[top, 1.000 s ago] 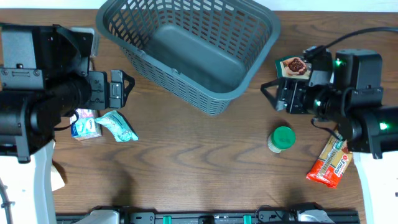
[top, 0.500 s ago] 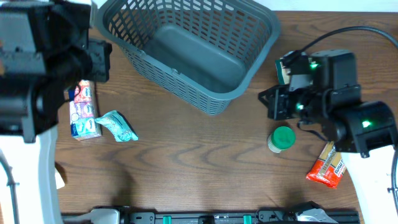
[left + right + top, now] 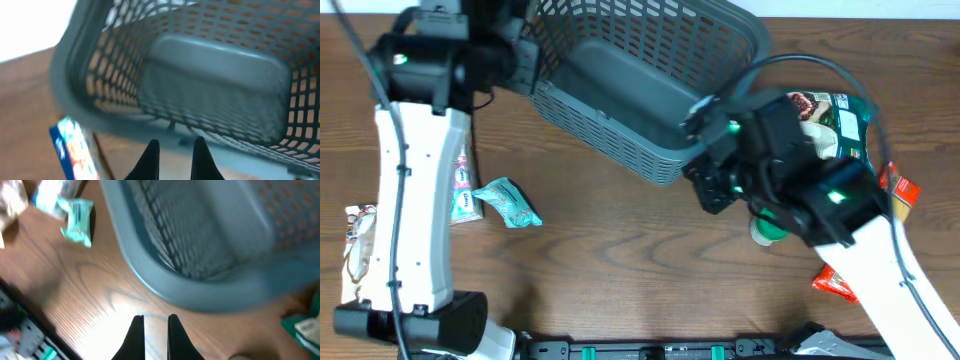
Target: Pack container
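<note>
Dark grey plastic basket (image 3: 620, 80) sits at the far middle of the desk (image 3: 620, 260), skewed to its edges, with nothing inside. The solid base is bare.

Left end effector (image 3: 175, 145) is just outside the basket's left end wall. Its fingers are close together with nothing between them. Right end effector (image 3: 155, 319) hovers over bare desk just off the near right corner of the rim. Its fingers are likewise near-together and hold nothing.

Loose items lie outside the basket:
- Teal packet (image 3: 508, 203) and blue and white box (image 3: 465, 195) to the left.
- Green-lidded jar (image 3: 765, 232) half hidden under the right arm.
- Red snack packet (image 3: 835, 285) near the right front.

Judged step: both arms are closing on the basket, probably to take the rim and reposition it. Packing has not started.

To do it well:
- Spread the fingers before committing. The rim is thick and the current gap looks too narrow to straddle it.
- Come down over the rim, one finger inside and one outside, not into the lattice slots.
- Move both arms together so the basket doesn't twist or tip.
- The right arm is crowded by the jar, so keep the elbow from knocking it.
- On the left, watch the box close to the arm.
</note>
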Controlling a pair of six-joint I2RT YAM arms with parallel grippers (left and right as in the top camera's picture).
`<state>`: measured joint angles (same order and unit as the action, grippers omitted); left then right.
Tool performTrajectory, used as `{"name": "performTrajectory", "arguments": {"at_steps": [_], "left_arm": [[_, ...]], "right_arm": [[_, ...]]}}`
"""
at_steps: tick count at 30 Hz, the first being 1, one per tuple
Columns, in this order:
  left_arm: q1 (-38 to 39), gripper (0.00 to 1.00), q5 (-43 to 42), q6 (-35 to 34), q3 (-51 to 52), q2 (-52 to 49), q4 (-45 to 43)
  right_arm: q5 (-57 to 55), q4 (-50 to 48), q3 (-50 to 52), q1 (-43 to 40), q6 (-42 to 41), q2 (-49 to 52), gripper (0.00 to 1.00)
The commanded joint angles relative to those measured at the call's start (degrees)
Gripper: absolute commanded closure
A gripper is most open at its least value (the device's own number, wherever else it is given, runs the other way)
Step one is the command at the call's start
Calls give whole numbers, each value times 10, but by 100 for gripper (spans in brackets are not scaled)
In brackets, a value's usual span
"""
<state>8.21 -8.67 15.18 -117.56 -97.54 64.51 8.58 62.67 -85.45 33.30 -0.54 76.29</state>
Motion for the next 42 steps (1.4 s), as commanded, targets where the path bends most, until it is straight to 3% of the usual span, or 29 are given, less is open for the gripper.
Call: {"name": "performTrajectory", "arguments": {"at_steps": [1,16,28,34,39,41,42], "left_arm": [[15,95,-3,37,-6,-10,-12],[15,94,-3,83,-5,-99,-25],[16,94,-4,68,-5,-110,88],[15,94,-4,64,-5,-106,117],[15,94,-3,60,-5,-84,74],[15,78,-4,43,-6,-66,45],[15,62,-3,35,-6,-54,31]], "right_arm": [[-9,-8,-11,22,69,35,99],[-66,-87,-11,37,85,107,99],[-208,-117,-11,37,51,107,99],[-212,-147,-11,37,38,107,99],[-180,-151,-11,41,38,105,97],[-132,-150,-12,45,39,100,94],[-105,-150,-14,47,39,94,90]]}}
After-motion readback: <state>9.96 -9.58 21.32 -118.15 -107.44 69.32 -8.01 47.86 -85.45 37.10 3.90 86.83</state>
